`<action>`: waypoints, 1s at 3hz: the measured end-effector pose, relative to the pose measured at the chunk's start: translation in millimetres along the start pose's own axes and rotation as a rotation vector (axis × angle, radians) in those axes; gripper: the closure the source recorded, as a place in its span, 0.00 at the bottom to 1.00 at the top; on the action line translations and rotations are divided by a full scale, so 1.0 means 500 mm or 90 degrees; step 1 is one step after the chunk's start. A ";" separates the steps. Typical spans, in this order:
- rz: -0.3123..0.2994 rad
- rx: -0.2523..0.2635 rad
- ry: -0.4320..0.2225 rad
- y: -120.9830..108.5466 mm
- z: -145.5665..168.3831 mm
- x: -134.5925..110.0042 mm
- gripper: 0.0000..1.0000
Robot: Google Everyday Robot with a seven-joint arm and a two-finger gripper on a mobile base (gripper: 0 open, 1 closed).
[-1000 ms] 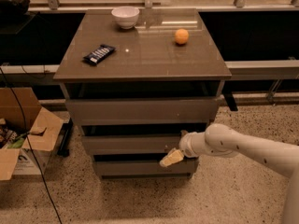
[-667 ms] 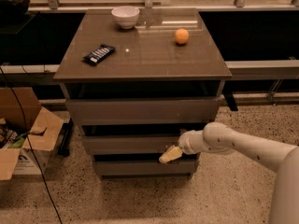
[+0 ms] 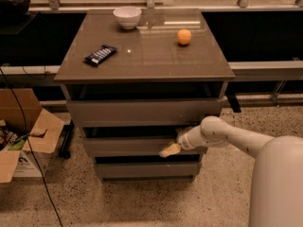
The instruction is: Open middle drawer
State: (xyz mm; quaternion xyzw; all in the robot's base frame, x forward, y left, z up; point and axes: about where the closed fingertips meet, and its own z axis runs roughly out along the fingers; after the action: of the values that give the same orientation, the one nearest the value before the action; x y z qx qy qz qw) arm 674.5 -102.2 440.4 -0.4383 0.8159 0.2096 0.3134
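A grey-brown cabinet stands in the middle of the view with three drawers. The top drawer (image 3: 142, 111) sits slightly out. The middle drawer (image 3: 128, 145) is pulled out a little, with a dark gap above its front. The bottom drawer (image 3: 142, 169) is below it. My gripper (image 3: 171, 149) is at the right part of the middle drawer's front, at its top edge, with the white arm (image 3: 227, 136) reaching in from the right. One tan fingertip (image 3: 169, 150) shows against the drawer front.
On the cabinet top (image 3: 142, 56) lie a white bowl (image 3: 127, 16), an orange (image 3: 184, 36) and a dark snack bar (image 3: 100, 55). An open cardboard box (image 3: 21, 136) and a cable sit on the floor at left. A low ledge runs behind.
The arm has drawn slightly nearer and its elbow fills more of the lower right. The gripper has moved down and in to the middle drawer's front edge. The drawer shows no clear movement.
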 end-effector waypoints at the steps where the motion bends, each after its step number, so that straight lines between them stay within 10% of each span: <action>1: -0.020 -0.016 0.026 0.013 0.004 0.001 0.43; 3: -0.062 -0.022 0.073 0.049 -0.014 0.006 0.97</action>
State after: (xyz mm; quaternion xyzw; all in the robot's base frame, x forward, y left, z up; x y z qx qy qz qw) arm 650.2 -95.3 445.2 -0.4939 0.8067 0.1828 0.2681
